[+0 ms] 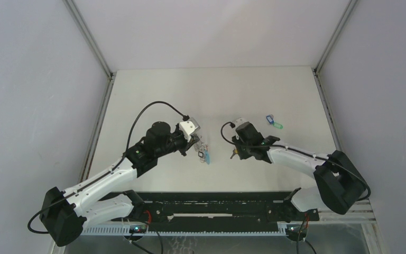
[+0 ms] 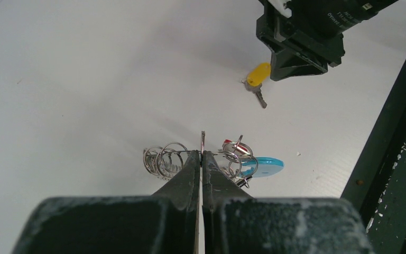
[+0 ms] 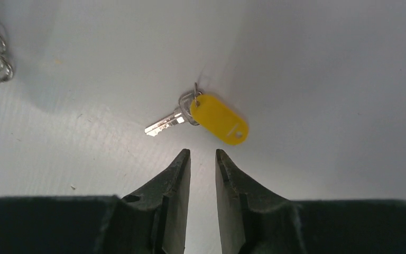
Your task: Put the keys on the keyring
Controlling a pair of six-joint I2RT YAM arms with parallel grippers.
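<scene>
Left gripper (image 2: pixel 202 154) pinches the keyring (image 2: pixel 161 159); right gripper (image 3: pixel 202 154) hangs slightly parted by yellow key (image 3: pixel 219 119).

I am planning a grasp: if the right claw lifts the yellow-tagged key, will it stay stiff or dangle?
Probably it dangles: the yellow tag joins the metal key only through a small ring. Both look light. Lying flat on the smooth table, it may slide when nudged.

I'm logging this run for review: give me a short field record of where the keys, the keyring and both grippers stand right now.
left gripper: shut, pinching a wire loop of the keyring
right gripper: jaws slightly apart, empty, just short of the yellow key
yellow key: lying loose, off the ring
blue and green keys: together, farther out to the right, untouched
</scene>
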